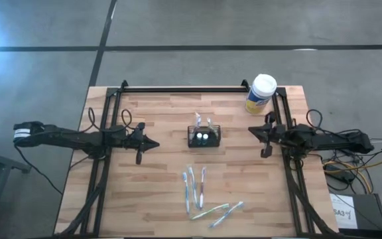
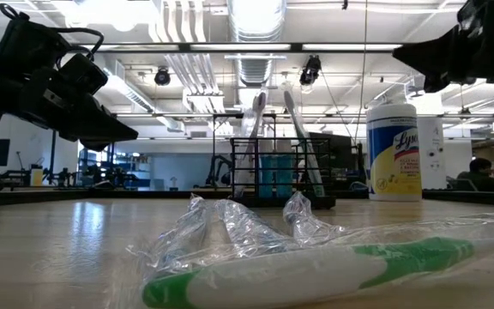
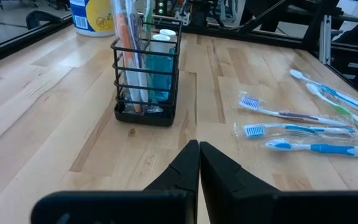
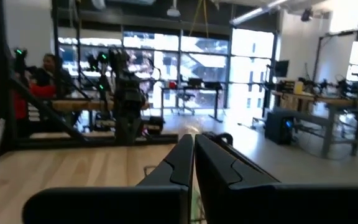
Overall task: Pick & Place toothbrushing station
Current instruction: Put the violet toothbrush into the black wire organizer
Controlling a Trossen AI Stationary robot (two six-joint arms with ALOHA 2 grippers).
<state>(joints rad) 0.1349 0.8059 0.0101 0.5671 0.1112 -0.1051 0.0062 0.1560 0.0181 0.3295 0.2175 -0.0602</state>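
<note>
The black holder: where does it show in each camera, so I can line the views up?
High: holder at table centre, between both grippers.
Low: middle distance, centre, left of the canister.
Left wrist: upper left, beyond the shut left gripper.
Right wrist: low centre, mostly hidden behind the shut right gripper.
Shared landmark: the canister, beside the holder in high, low and left wrist views.

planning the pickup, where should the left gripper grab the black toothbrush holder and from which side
Probably the top rim of the toothbrushing station, from above. It stands upright on the table, its wire sides open and rigid, so fingers could straddle one upper bar. Two brushes and bottles stick up from it, so come down at the wall nearest the left gripper, which is shut and would need to open first.
</note>
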